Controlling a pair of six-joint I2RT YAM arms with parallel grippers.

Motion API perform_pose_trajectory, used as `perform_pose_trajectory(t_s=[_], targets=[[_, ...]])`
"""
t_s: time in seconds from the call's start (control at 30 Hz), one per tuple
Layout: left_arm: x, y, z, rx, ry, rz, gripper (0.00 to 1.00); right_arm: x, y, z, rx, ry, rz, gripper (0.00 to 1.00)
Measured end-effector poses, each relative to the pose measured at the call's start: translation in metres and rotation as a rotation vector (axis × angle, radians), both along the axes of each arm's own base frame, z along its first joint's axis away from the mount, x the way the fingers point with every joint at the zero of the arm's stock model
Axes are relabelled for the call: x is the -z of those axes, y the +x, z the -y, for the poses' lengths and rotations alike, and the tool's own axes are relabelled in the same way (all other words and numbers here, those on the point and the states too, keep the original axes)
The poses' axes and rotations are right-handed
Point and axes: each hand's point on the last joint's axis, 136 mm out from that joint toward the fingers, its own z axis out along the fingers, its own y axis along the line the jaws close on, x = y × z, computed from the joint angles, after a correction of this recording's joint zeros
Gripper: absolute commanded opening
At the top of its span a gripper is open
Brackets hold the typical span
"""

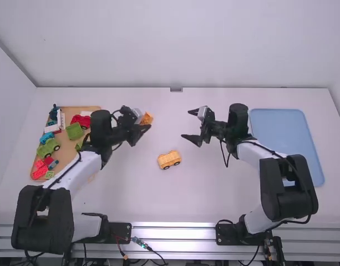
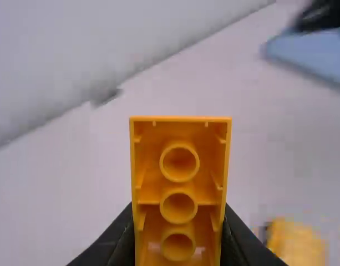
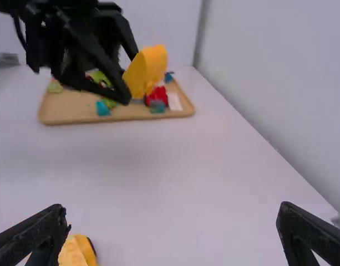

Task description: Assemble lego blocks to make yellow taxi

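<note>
Nearest on the white tabletop (image 1: 208, 194), a yellow plastic toy-car base with dark wheels (image 1: 170, 159) sits between the two arms, while beyond it the right claw (image 1: 186, 124) is spread open and empty, facing the left claw (image 1: 143, 120), which grips a hollow yellow-orange plastic block (image 1: 147, 118).

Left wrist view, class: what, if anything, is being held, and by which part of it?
An orange block, by its two long sides, between the fingers of the left hand.

I see a wooden tray (image 1: 68, 146) on the worktop's (image 1: 208, 194) left, holding red (image 1: 40, 173), green (image 1: 74, 131) and blue pieces (image 1: 46, 137). Blue tray (image 1: 283, 130) far right, well apart.
</note>
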Motion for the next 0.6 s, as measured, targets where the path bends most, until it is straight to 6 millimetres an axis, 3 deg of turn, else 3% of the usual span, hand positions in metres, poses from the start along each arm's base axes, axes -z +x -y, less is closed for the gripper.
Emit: perform_pose_trajectory(t_s=[0.17, 0.27, 0.6], targets=[[-0.015, -0.039, 0.051, 0.239, -0.113, 0.067, 0.02, -0.025, -0.018, -0.004, -0.126, 0.087, 0.012, 1.0], [-0.024, -0.053, 0.067, 0.342, -0.152, 0.106, 0.01, -0.035, -0.023, -0.005, -0.161, 0.117, -0.018, 0.9], [-0.038, -0.062, 0.088, 0.498, -0.24, 0.215, 0.02, -0.049, -0.045, -0.019, -0.267, 0.159, -0.191, 0.83]])
